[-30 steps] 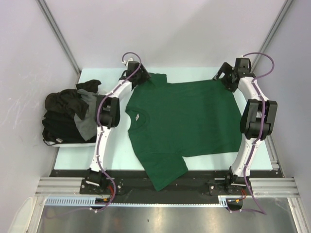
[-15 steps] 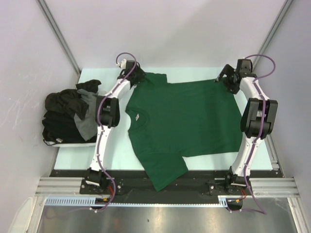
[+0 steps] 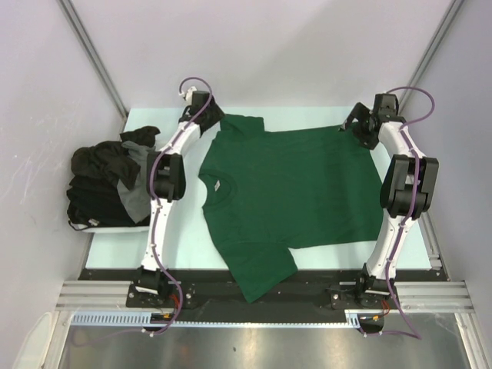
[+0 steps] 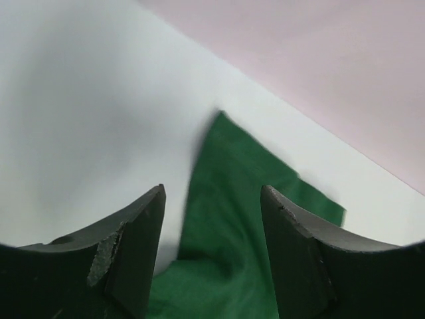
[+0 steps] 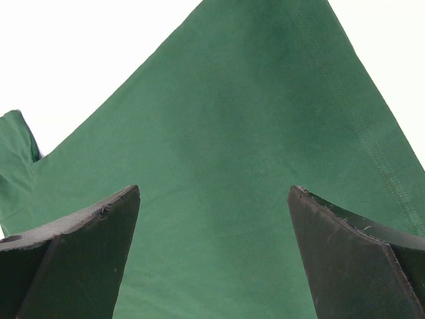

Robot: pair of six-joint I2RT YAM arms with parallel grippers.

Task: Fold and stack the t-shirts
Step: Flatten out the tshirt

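Tees come in 2 lots. 1 green tee point(image 3: 292, 192) lies spread flat across the middle of the bench point(image 3: 115, 246), its neck toward the left of the top view with a small white label point(image 3: 219, 185) showing. Its far sleeve point(image 3: 242, 124) points to the upper left, and the near sleeve point(image 3: 261, 280) droops over the bench's bottom edge. A rumpled pile point(image 3: 104, 184) of black and grey tees sits at the left edge of the frame, well apart from the green one.

The left pincer point(image 3: 209, 117) hangs at the upper left, just beside the far sleeve. In its wrist view the left pincer point(image 4: 212, 193) is spread with nothing pinched - the sleeve point(image 4: 232, 212) shows through the gap, lying on the pale bench point(image 4: 80, 133).

The right pincer point(image 3: 355, 123) is at the upper right, over the tee's far hem corner. Seen from its own wrist, the right pincer point(image 5: 214, 189) is spread wide and holds nothing - green cloth point(image 5: 219, 133) fills the space below it, with the stitched hem point(image 5: 362, 143) running down the right side of the frame.
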